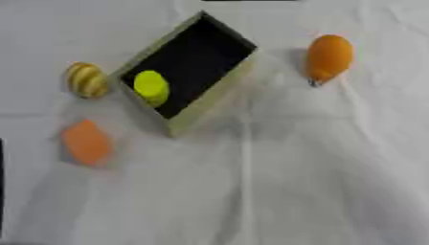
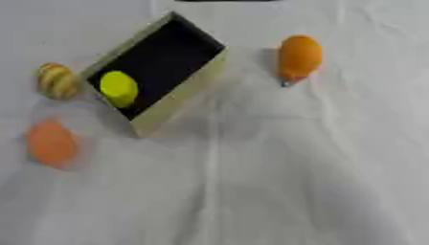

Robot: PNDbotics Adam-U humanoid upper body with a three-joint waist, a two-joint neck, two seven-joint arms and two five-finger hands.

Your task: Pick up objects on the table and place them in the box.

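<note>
A box (image 1: 209, 103) with pale walls and a black inside lies turned at an angle on the white cloth, upper middle. Inside it, near its lower left end, rests a yellow-green rounded object (image 1: 152, 87). Just left of the box lies a brown-and-cream striped round object (image 1: 86, 80). Below that, at the left, lies a flat orange object (image 1: 86, 142). To the right of the box sits an orange oval fruit-like object (image 1: 328, 57) with a small dark tip at its lower end. Neither hand shows in either view.
The white cloth (image 1: 276, 191) covers the whole table and is creased, with folds running down the middle. A dark strip (image 1: 2, 186) shows at the left edge of the left eye view.
</note>
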